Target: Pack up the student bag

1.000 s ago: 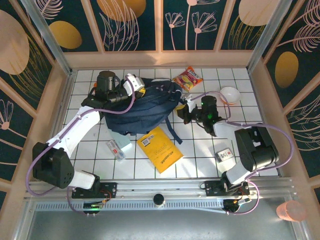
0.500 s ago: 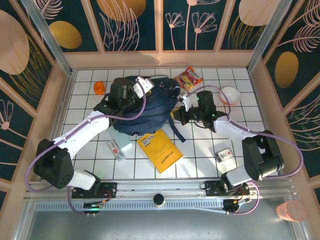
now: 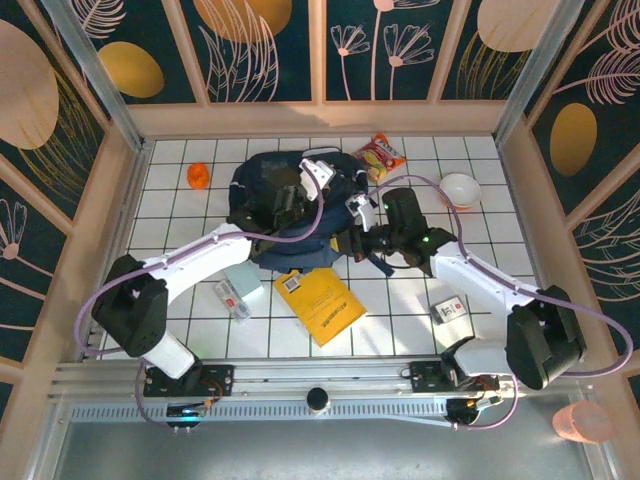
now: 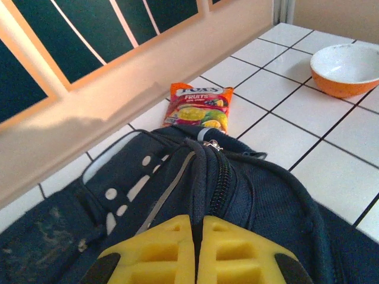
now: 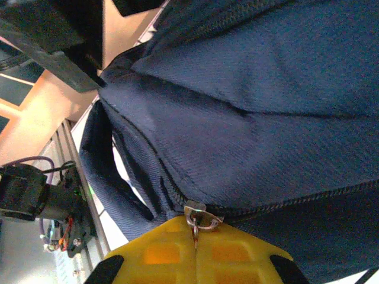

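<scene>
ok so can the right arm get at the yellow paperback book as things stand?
Probably not yet. The right end effector is shut on the metal zip pull of the navy fabric backpack. The yellow paperback book lies uncovered on the tiles near it, so after letting go the way looks free.

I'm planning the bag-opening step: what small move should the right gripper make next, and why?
Probably draw the zipper pull along its track. The right gripper is shut on that pull, the zipper beside it looks closed, and the left gripper is pinching the student bag near its top, seemingly bracing it. The yellow book lies outside on the table.
</scene>
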You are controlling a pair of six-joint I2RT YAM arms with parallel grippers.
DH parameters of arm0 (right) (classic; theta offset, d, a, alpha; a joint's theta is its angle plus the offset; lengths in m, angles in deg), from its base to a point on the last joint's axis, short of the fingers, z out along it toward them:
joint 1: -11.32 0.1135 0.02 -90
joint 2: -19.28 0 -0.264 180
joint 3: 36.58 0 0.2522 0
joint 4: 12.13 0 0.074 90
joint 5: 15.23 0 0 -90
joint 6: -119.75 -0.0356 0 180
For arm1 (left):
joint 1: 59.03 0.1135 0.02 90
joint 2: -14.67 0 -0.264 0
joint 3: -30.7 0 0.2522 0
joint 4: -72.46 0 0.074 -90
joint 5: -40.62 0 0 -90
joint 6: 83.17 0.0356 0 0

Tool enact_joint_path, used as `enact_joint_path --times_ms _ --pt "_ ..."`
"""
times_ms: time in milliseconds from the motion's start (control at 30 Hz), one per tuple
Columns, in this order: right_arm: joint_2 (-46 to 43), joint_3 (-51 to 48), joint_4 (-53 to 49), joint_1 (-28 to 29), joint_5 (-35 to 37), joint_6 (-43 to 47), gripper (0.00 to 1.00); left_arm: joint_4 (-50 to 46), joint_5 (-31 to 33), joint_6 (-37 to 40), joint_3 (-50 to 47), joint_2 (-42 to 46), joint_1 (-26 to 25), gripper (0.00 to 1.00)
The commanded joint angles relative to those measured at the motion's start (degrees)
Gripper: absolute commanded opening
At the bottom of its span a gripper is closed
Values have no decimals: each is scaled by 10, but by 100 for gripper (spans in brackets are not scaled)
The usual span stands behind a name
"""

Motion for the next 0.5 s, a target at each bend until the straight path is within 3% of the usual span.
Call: enact_joint_path --times_ms 0,33,133,167,233,333,400,467 --pt "-34 -4 0 25 -22 -66 0 77 -1 -86 34 -31 -12 0" --pt "-40 -8 -10 21 -9 -68 0 82 -8 -84 33 -31 -11 6" --pt "-63 -17 -48 -13 -6 -66 0 67 -85 -38 30 -13 5 37" --pt "-71 -21 -58 -32 -16 -62 0 55 -147 -24 27 0 20 50" --pt "-84 -24 -82 -54 -21 -43 0 23 -254 -3 16 23 52 65" --pt "-94 -10 -142 -61 -24 22 0 -71 -365 99 -2 57 85 74" --pt "-95 0 -170 -65 -24 57 0 -158 -393 200 -9 73 88 79" --pt "-94 9 -186 -70 -23 77 0 -189 -395 246 -22 81 87 81"
